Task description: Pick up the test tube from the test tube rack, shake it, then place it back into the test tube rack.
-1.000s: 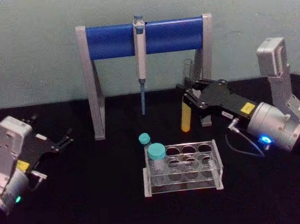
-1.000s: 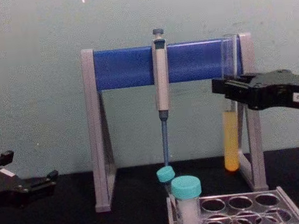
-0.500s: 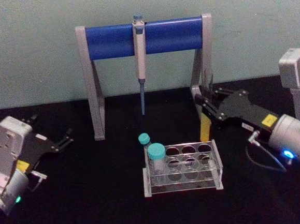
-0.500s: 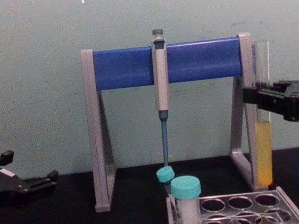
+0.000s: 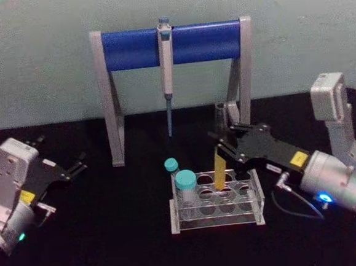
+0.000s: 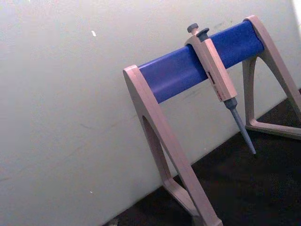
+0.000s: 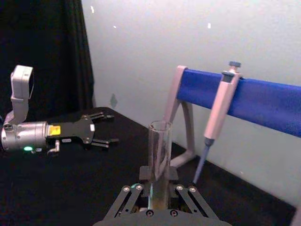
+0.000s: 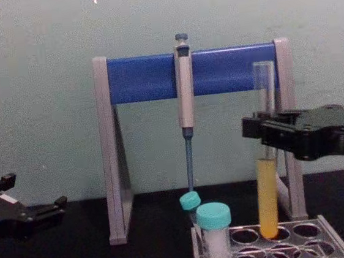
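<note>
The test tube (image 5: pixel 219 166), with yellow liquid in its lower part, stood almost straight up, and its bottom end was at the middle hole in the far row of the test tube rack (image 5: pixel 219 220). I could not tell if the tip was inside the hole. The right gripper (image 5: pixel 223 143) came in from the right and was clamped on the tube's clear part, above the liquid. Two short tubes with teal caps (image 5: pixel 185 180) stood at the left end of the rack. Behind the rack, a grey pipette (image 5: pixel 167 60) hung from the blue bar of a tall stand (image 5: pixel 134 48). Far to the left, the left gripper (image 5: pixel 76 165) sat low over the black table (image 5: pixel 112 237) with its fingers apart.
</note>
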`<state>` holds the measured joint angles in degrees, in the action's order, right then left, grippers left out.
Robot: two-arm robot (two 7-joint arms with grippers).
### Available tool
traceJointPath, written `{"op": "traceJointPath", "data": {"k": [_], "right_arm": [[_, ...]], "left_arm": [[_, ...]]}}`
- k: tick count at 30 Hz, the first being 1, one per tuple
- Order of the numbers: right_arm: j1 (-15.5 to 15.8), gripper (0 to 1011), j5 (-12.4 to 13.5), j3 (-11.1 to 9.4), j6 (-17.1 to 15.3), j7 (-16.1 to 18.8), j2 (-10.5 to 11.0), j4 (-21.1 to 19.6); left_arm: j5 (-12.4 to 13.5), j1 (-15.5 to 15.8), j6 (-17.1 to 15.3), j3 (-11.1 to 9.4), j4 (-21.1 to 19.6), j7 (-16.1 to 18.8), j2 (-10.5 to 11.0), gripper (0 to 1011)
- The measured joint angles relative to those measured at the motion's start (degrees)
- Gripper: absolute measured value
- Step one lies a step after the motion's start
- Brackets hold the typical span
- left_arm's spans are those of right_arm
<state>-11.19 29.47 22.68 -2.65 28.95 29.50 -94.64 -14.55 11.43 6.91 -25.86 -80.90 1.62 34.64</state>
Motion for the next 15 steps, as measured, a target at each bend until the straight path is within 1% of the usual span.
{"op": "traceJointPath", "data": {"k": [2,3,5,6,9,10,15], "right_arm": [[-1.2,225,0.0,0.5,0.2,0.4,-0.5,1.3],[-2.4,225,-0.1,1.0,0.5,0.9,-1.0,2.5],[-3.6,225,-0.2,1.3,0.8,1.1,-1.5,3.8],[-4.7,225,-0.3,1.6,1.1,1.4,-1.9,5.0],[-6.0,225,-0.5,1.8,1.5,1.7,-2.4,6.6],[-6.9,225,-0.6,1.9,1.9,1.8,-2.7,7.8],[-8.3,225,-0.8,1.8,2.3,1.8,-3.1,9.8]], "left_arm": [[0.0,0.0,0.0,0.0,0.0,0.0,0.0,1010],[0.0,0.0,0.0,0.0,0.0,0.0,0.0,1010],[0.0,0.0,0.0,0.0,0.0,0.0,0.0,1009],[0.0,0.0,0.0,0.0,0.0,0.0,0.0,1010],[0.0,0.0,0.0,0.0,0.0,0.0,0.0,1010],[0.0,0.0,0.0,0.0,0.0,0.0,0.0,1010],[0.0,0.0,0.0,0.0,0.0,0.0,0.0,1010]]}}
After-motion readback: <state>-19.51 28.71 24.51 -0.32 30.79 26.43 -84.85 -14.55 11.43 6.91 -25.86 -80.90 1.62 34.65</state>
